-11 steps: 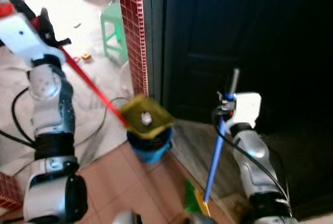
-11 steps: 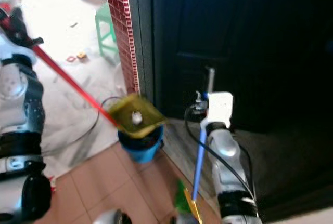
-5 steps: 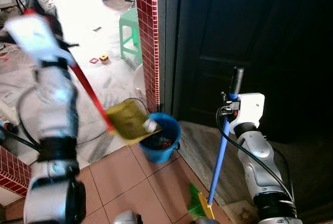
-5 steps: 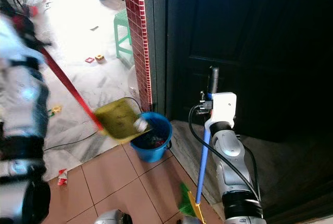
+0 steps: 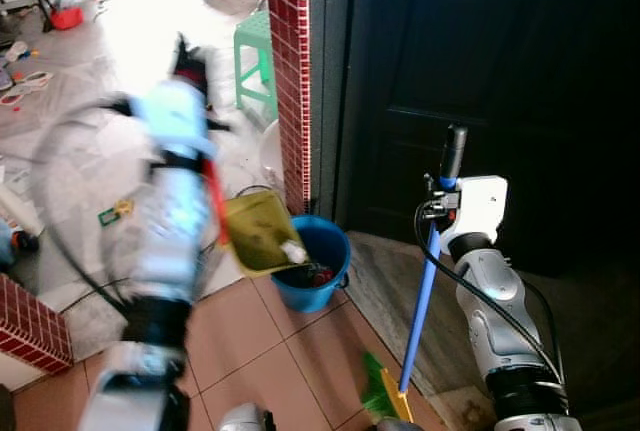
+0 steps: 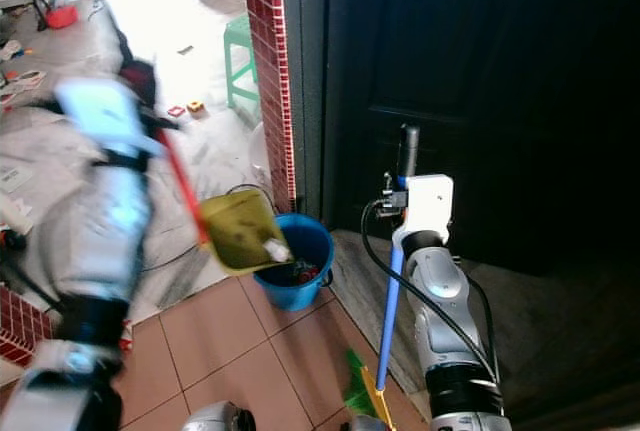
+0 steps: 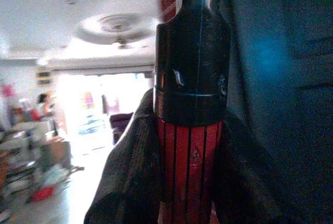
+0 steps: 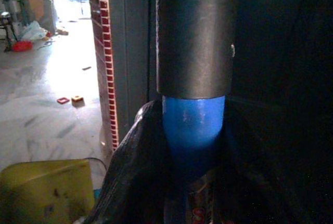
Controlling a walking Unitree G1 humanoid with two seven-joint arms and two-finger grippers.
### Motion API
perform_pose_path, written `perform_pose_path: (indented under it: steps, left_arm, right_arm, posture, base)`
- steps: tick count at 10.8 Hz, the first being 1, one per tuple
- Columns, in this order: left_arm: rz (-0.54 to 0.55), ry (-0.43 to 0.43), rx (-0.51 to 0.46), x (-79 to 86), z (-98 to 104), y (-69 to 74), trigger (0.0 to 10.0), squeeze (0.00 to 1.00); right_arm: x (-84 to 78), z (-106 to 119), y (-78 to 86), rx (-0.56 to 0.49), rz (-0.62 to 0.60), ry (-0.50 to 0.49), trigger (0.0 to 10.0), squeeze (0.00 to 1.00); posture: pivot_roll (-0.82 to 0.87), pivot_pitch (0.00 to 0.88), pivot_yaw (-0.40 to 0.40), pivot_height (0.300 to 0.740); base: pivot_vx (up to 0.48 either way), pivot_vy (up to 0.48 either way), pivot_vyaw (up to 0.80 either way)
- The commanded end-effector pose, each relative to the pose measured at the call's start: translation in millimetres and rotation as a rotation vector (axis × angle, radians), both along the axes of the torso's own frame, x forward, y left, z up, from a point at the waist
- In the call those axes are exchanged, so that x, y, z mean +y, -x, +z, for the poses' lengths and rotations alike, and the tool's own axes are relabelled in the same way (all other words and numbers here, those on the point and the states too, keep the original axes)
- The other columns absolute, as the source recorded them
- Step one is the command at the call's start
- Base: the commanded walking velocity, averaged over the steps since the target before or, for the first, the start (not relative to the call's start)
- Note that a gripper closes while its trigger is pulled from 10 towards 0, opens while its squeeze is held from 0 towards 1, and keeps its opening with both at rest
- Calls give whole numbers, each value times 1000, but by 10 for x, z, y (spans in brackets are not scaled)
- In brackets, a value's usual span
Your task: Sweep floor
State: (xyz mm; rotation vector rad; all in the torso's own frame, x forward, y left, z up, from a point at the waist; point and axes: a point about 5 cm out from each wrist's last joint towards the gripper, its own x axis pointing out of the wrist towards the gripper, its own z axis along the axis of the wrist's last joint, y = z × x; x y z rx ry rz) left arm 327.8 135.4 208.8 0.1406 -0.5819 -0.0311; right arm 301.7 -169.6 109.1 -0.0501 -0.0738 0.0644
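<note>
Dustpan (image 5: 258,234) in yellow is tilting over the rim of the blue bucket (image 5: 318,263), with a small white scrap (image 5: 294,251) sitting at its lower lip right above the bucket's opening, where some dark and red bits are lying inside. I am holding the dustpan by its long red handle (image 5: 213,198), and my left hand (image 7: 190,182) is clamped around that handle, whose black end cap is sticking out past my black fingers (image 7: 130,177) in the left wrist view. My left arm (image 5: 175,201) is showing blurred in the head views, raised in front of the sunlit room. My right hand (image 8: 192,151) is clamped on the broom handle (image 5: 422,296), gripping it at the joint of the blue shaft and the grey top grip, and I am keeping the broom nearly upright, just beside the dark door (image 5: 500,81). The broom's green bristles (image 5: 377,391) are resting on the tiled floor (image 5: 260,351) near the door's threshold, a little apart from the bucket. The bucket is standing at the foot of the red-tiled pillar (image 5: 290,61). Behind the pillar a green stool (image 5: 255,51) is standing on the pale floor, with small toys (image 6: 186,109) scattered farther out.
</note>
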Motion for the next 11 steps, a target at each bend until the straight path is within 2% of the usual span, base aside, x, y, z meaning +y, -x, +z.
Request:
perform_pose_path:
  steps: [1,3,4,5,6,7,9,10,11]
  left_arm:
    - [-33,-38,-18,-62,22,24,10000,0]
    - [-259,-198,-41,-399,-3,92,10000,0]
    - [-511,-364,-33,-678,-80,221,10000,0]
    - [-583,-433,-23,-751,-145,282,10000,0]
    - [-563,-422,-31,-738,-129,278,10000,0]
    - [-506,-389,-66,-671,-16,239,10000,0]
    - [-342,-236,-192,-436,506,103,10000,0]
    - [-261,-143,-259,-278,835,48,10000,0]
    - [-206,-106,-295,-183,996,37,10000,0]
  right_arm:
    - [27,80,-33,-40,5,-15,10000,0]
    - [26,74,-26,-41,2,-16,10000,0]
    - [22,74,-30,-42,1,-16,10000,0]
    - [22,72,-33,-42,0,-17,10000,0]
    - [25,70,-35,-42,0,-18,10000,0]
    - [32,64,-30,-41,2,-19,10000,0]
    - [35,63,-43,-41,7,-18,10000,0]
    - [38,70,-66,-43,8,-18,10000,0]
    - [47,74,-71,-46,10,-18,10000,0]
  posture:
    - [-116,0,47,740]
    - [-115,0,49,740]
    - [-113,0,49,740]
    - [-110,0,49,740]
    - [-110,0,49,740]
    - [-110,0,50,740]
    - [-107,0,45,740]
    - [-104,0,44,740]
    - [-104,0,44,740]
  base:
    - [0,0,0]
    - [0,0,0]
    - [0,0,0]
    - [0,0,0]
    - [0,0,0]
    - [0,0,0]
    - [0,0,0]
    - [0,0,0]
    - [0,0,0]
